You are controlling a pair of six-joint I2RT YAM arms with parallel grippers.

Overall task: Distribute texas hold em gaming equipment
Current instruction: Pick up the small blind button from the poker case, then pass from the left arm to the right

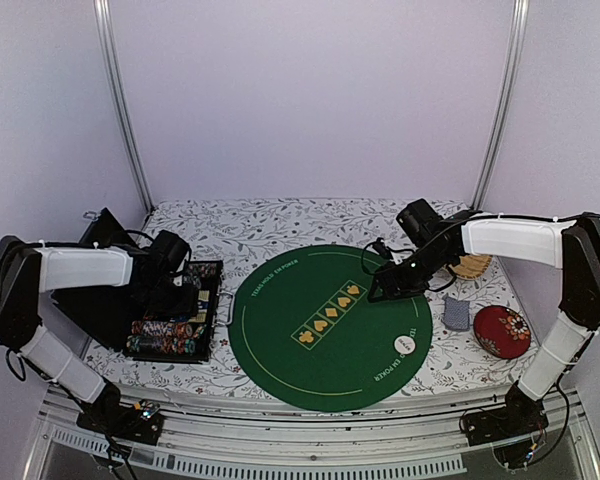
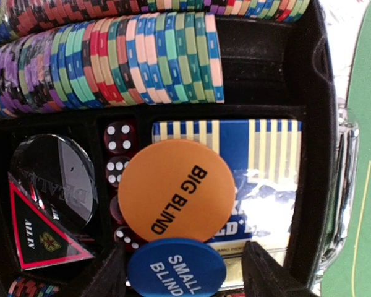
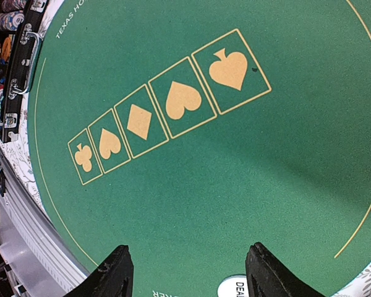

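Note:
My left gripper [image 1: 177,287] hangs open over the black case [image 1: 208,300]. In the left wrist view its fingers stand either side of a blue SMALL BLIND disc [image 2: 176,270], the gripper [image 2: 187,279] not closed on it. An orange BIG BLIND disc [image 2: 176,190] lies just beyond, over a blue card box [image 2: 266,161]. Rows of striped chips [image 2: 117,59] fill the case's upper slots. My right gripper [image 1: 383,288] is open and empty above the green mat [image 1: 320,375]; in the right wrist view [image 3: 190,281] a white dealer disc [image 3: 234,286] lies near its right finger. A grey-blue card deck [image 1: 457,313] lies right of the mat.
A red round dish [image 1: 502,331] sits at the right, beside the deck. A wicker piece [image 1: 472,266] lies behind the right arm. The case also holds red dice [image 2: 119,137], a clear round dealer piece [image 2: 55,179] and a triangular all-in marker [image 2: 40,238]. The white disc [image 1: 407,344] rests on the mat's right side.

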